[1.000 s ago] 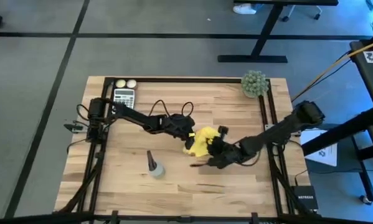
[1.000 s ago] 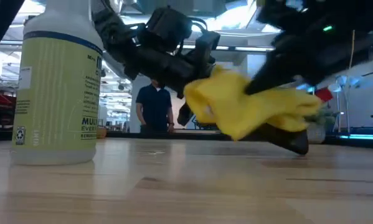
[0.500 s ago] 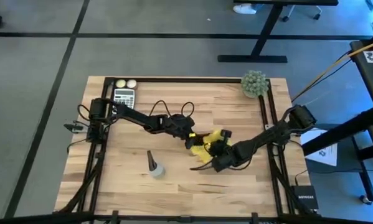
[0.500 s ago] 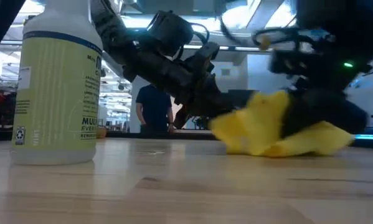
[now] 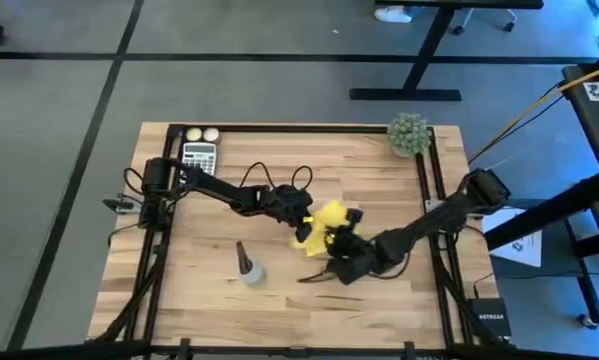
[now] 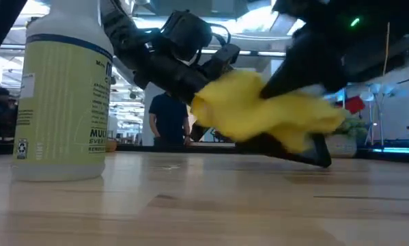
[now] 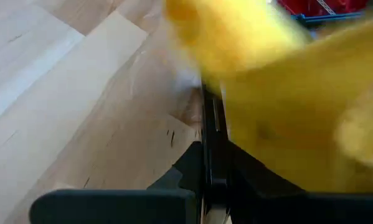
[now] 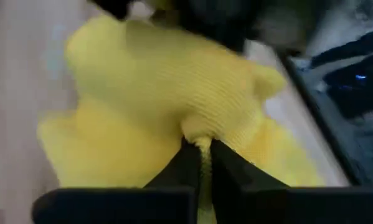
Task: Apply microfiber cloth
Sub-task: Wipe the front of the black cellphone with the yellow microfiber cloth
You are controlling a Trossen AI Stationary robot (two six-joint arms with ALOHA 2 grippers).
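Observation:
The yellow microfiber cloth [image 5: 324, 224] is bunched over a black smartphone [image 6: 296, 151], which shows edge-on in the left wrist view [image 7: 210, 134]. Both are near the table's middle, just above the wood. My left gripper [image 5: 303, 214] comes in from the table's left and is shut on the phone. My right gripper [image 5: 339, 246] comes in from the right and is shut on the cloth [image 8: 174, 81]. The cloth hides most of the phone. My left gripper has the smartphone's thin edge [image 7: 209, 163] running out between its two fingers, along their length. The phone is tilted, its free end [image 6: 321, 160] low and just clear of the table. The cloth covers the rest. My right gripper pinches a raised fold of the cloth [image 8: 200, 138] between its two fingertips, several layers bunched together. The cloth spreads slack beyond the fingers and lies draped on the phone's upper face.
A spray bottle [image 5: 249, 268] stands left of the cloth toward the near edge and looms large in the low view [image 6: 64, 89]. A calculator [image 5: 199, 157] and two small balls [image 5: 201, 134] sit at the far left, and a small plant [image 5: 409, 133] at the far right corner.
My right gripper has dragged the cloth along the phone toward the table's right and down, then back toward the left and up. The cloth flattened low on the way out and now sits bunched higher again. The left gripper has kept the phone nearly still.

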